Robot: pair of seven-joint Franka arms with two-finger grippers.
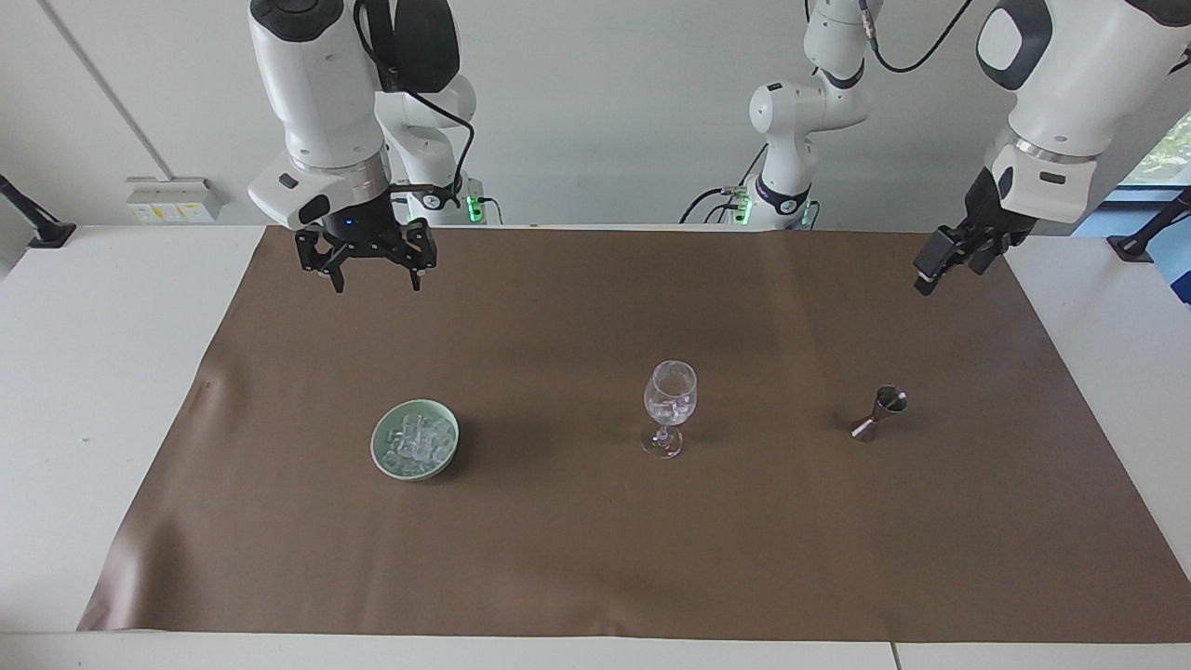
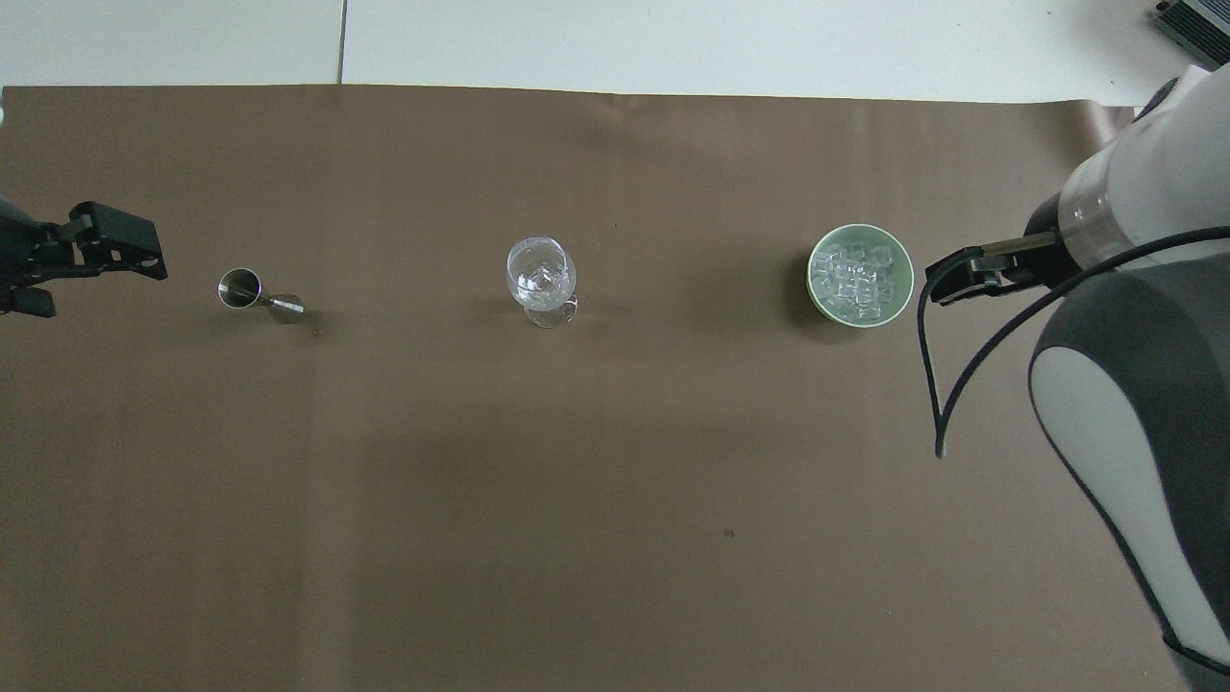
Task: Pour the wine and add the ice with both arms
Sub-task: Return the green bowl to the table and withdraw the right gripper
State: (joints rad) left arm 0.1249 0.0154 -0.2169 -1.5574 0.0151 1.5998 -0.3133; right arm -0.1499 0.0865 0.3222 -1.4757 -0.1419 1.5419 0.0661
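Clear glass defines the centre of the scene: the wine glass (image 1: 669,408) stands upright mid-mat, with a few ice cubes (image 1: 669,406) already lying in its bowl. Toward the left arm's end of the tabletop stands the small metal jigger (image 1: 878,413), upright and well apart from the glass; no liquid can be made out in it. Toward the right arm's end sits the pale green bowl (image 1: 381,458), heaped with more ice (image 2: 858,280). The three are strung in a line along the brown mat (image 1: 595,558), probably so each arm has its own supply on its own side and the glass is shared between them.

Over the mat, above and clear of the bowl, hangs the right pincer (image 1: 375,276), its fingers apart and empty. The left pincer (image 1: 940,270) hangs high over the mat at its own end, short of the jigger; it too reads as apart and carries nothing.
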